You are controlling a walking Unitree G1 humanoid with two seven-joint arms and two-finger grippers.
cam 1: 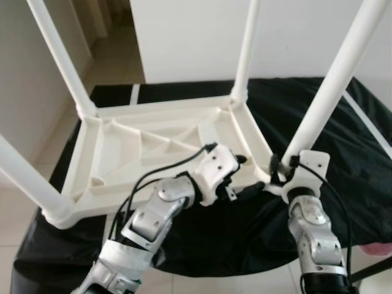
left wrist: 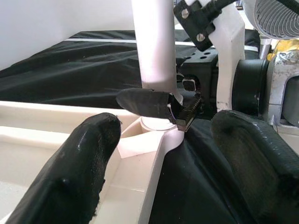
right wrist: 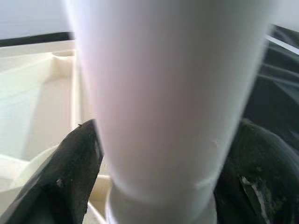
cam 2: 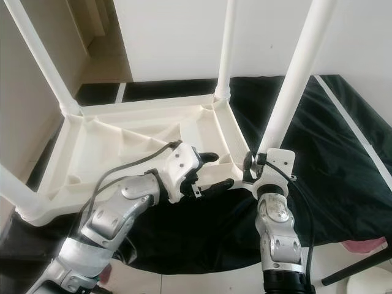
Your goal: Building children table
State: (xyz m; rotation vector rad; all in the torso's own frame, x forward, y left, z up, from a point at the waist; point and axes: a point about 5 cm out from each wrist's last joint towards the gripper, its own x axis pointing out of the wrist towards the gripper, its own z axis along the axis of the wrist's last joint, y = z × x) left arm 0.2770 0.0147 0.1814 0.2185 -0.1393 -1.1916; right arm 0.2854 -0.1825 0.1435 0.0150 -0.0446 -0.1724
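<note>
Right gripper [cam 2: 252, 164] clamps the near-right leg [cam 2: 294, 79] at its socket; left gripper [cam 2: 215, 171] open beside tabletop [cam 2: 110, 147]; we judge plastic light, stiff, slippery.

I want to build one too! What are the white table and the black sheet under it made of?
The upside-down table top and its legs look like white moulded plastic: smooth, slightly glossy, with stiffening ribs underneath. The black sheet looks like thin cloth, since it wrinkles and drapes, though I can't be sure.
</note>
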